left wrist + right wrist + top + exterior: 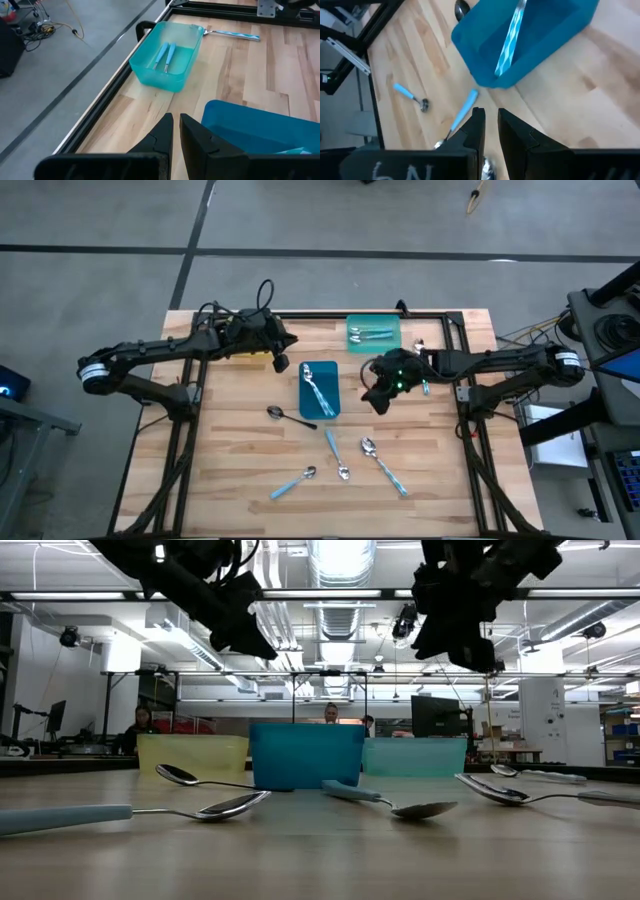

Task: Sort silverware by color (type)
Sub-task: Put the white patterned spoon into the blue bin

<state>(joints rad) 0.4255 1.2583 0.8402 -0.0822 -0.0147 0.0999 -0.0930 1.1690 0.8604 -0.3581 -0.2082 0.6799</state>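
Observation:
Loose silverware lies flat on the wooden table: a dark spoon (285, 415) and three blue-handled spoons (335, 452) (385, 463) (293, 483) toward the near side. One more spoon lies by the right arm. The blue tray (320, 408) holds a blue-handled spoon. The teal tray (167, 55) holds blue-handled ones. My left gripper (283, 363) hovers shut above the table between the yellow tray (192, 755) and the blue tray. My right gripper (377, 398) hovers just right of the blue tray, its fingers (475, 132) nearly together with nothing seen between them.
A black frame rail (440, 315) runs along the table's far edge and down both sides. A blue-handled spoon (235, 34) lies to the right of the teal tray. Bare wood spans the near left of the table (230, 470). People sit in the room beyond (140, 720).

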